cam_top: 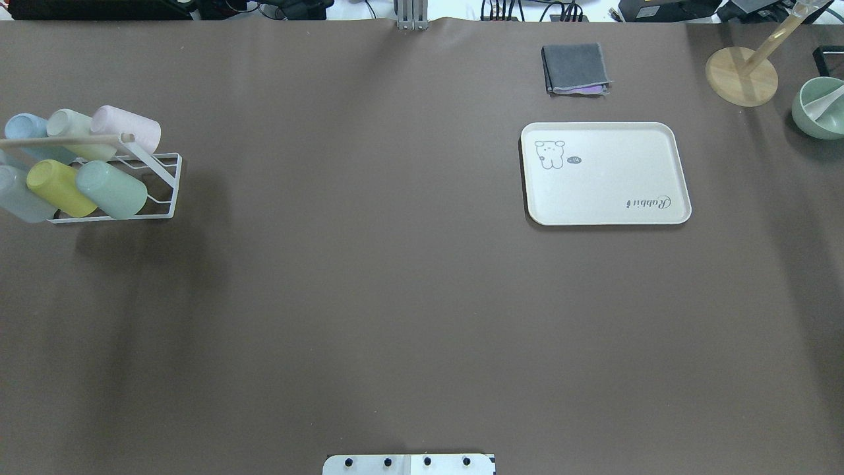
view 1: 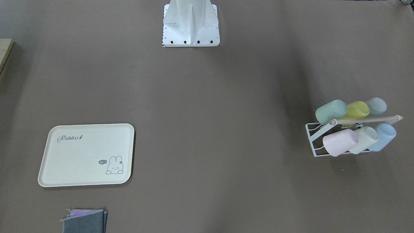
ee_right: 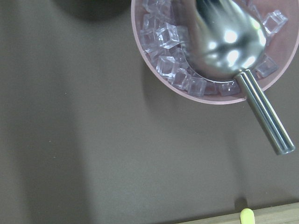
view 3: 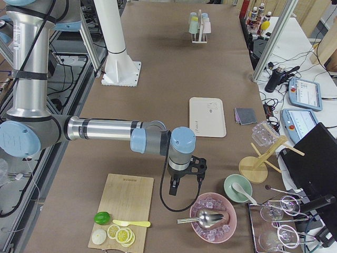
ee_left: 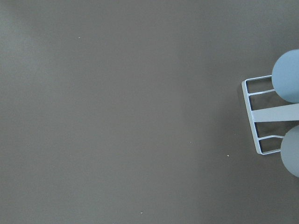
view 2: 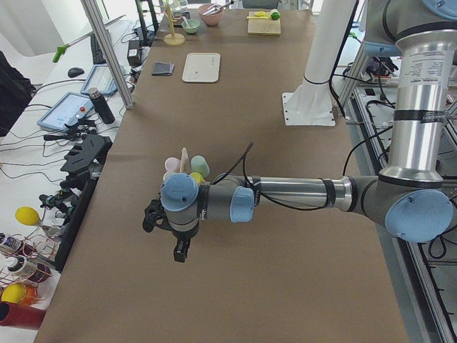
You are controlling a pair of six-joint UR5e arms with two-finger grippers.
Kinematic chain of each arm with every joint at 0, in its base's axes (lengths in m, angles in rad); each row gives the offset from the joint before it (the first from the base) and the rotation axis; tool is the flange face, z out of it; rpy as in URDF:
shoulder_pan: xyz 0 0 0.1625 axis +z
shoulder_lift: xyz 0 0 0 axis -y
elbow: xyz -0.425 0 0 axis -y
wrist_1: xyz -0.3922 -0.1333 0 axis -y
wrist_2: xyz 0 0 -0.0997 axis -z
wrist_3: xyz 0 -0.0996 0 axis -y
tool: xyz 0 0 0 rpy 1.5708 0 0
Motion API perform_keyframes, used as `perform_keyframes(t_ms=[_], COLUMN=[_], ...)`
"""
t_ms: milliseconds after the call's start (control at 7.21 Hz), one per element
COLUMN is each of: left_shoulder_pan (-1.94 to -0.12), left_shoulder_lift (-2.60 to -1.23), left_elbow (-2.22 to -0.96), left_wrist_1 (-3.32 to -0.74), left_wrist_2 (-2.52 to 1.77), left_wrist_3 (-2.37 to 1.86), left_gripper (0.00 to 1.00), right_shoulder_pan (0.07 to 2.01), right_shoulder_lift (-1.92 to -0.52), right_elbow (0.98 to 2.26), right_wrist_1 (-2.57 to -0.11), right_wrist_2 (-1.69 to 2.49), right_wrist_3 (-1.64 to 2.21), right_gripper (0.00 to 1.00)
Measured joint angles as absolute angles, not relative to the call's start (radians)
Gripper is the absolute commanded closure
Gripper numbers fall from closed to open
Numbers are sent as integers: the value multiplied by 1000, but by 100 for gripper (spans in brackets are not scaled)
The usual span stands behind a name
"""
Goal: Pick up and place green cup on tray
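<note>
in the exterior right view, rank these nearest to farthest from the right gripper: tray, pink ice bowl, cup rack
Measured from the right gripper:
1. pink ice bowl, right beside the gripper at the near end of the table.
2. tray, mid-table, further along.
3. cup rack, at the far end of the table.
</note>
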State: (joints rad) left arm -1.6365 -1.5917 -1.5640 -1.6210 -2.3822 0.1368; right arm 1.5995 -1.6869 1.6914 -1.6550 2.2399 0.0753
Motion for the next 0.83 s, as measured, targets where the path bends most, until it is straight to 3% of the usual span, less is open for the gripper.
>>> perform_keyframes(t_ms=[832], left_shoulder_pan=[-1635], left_shoulder_lift=[-1591], left_elbow=[-1563], left_wrist_1=[-1621], left_wrist_2=[-2367], left_wrist_3=[138], left_gripper=[2], right_shoulder_pan=[1576], right_shoulder_lift=[-1678], right_elbow=[1702], right_wrist_1=[-1655], right_wrist_2=[2261], right_wrist_3=[83], right_gripper=[0])
